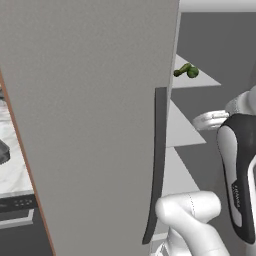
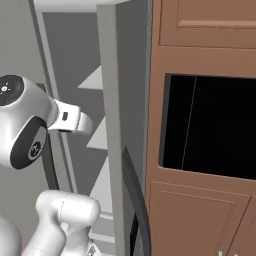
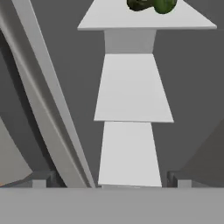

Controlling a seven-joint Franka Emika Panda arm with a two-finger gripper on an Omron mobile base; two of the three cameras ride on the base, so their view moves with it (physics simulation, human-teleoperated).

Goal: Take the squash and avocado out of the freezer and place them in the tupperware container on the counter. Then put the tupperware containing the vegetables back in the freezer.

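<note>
With the door swung wide, the arm faces the shelves.
Freezer: tall matte grey freezer (image 1: 90, 125), long dark handle (image 1: 157, 165), stands open so the arm can reach in.
Vegetables: green squash and avocado (image 3: 152, 5), touching, at 12 o'clock in the hand view, on the top pale shelf (image 3: 131, 19).
Gripper: two-finger gripper (image 3: 111, 183), jaws spread wide, empty, below the vegetables, likely readying a reach.
Counter: white marble counter (image 1: 12, 165) at 9 o'clock in the left base view.
</note>
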